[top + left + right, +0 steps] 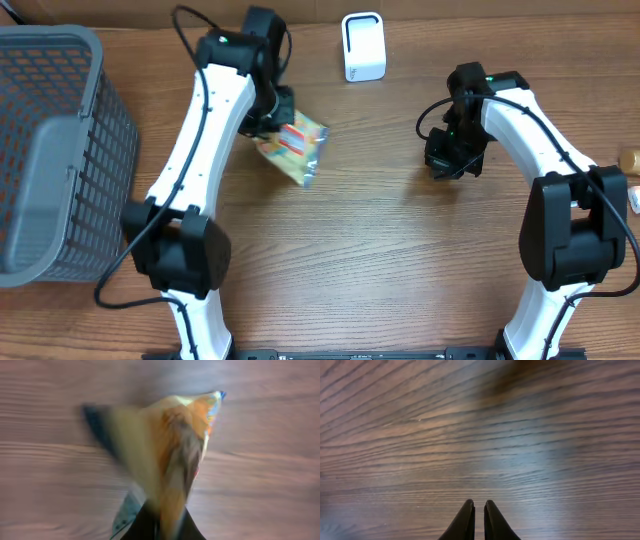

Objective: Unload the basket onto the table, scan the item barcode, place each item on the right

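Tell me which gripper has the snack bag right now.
The left gripper, shut on the snack bag. The right gripper is closed too, but empty, with only bare table in front of it.

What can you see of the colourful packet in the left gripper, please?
The packet is a crinkled, shiny foil-like pouch printed yellow, orange and red with silvery-blue edges. The left gripper is shut on one end, holding it tilted over the wooden table, left of the white scanner. No barcode shows, and it hangs clear of the table.
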